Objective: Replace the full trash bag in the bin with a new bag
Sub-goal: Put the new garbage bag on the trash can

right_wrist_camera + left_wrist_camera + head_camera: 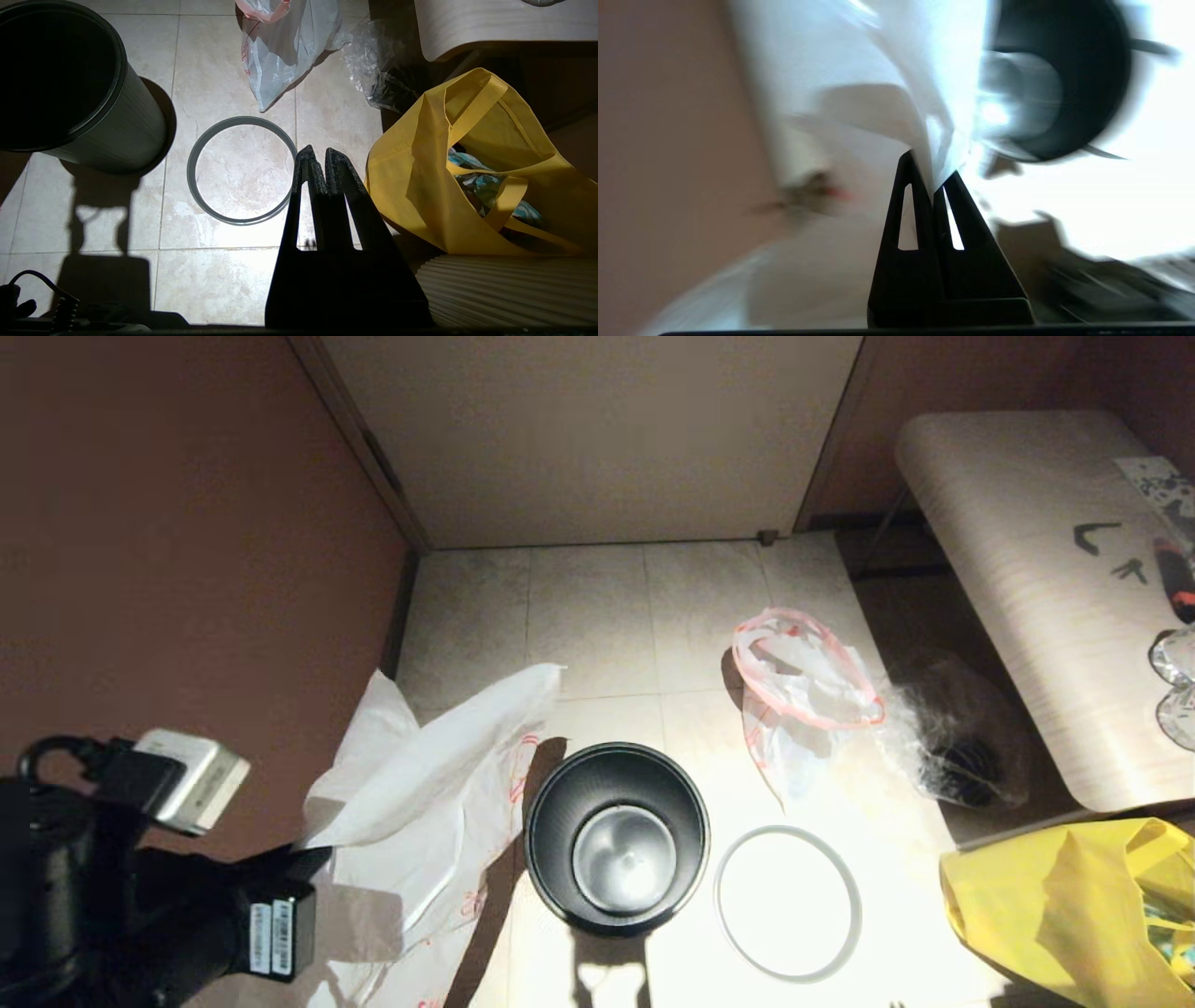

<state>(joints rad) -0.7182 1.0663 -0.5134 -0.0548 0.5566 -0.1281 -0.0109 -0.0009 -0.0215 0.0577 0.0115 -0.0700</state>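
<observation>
The thin translucent white plastic bag with red-orange markings (420,803), limp and wrinkled, is stretched in a long slanted shape: its long axis runs from the lower left of the head view up toward the far right, and its far tip points to the door side of the floor. Its lower end is at the left gripper (937,179), whose two black fingers are pressed together on a fold of the film (the plastic comes straight out from between the tips). So the bag lies in front of this gripper and spreads away from it, just beside the small round black wastebasket with a shiny silvery bottom (616,835), on its left.

The wastebasket stands upright on the pale tiled floor (597,616), open and with nothing inside; its wall has fine ribs. The thin grey hoop (787,903) lies flat on the tiles just to the right of it, not on it.

Farther away, to the right, the translucent white bag with a pink-red drawstring hem (803,686) rests on the floor with its mouth open, well apart from the wastebasket. Touching it on the right is a crinkly clear bag with dark contents (952,747).

The right gripper (318,156) hangs over the floor near the hoop, its fingers closed together with nothing between them, beside a big yellow fabric bag (467,168).
</observation>
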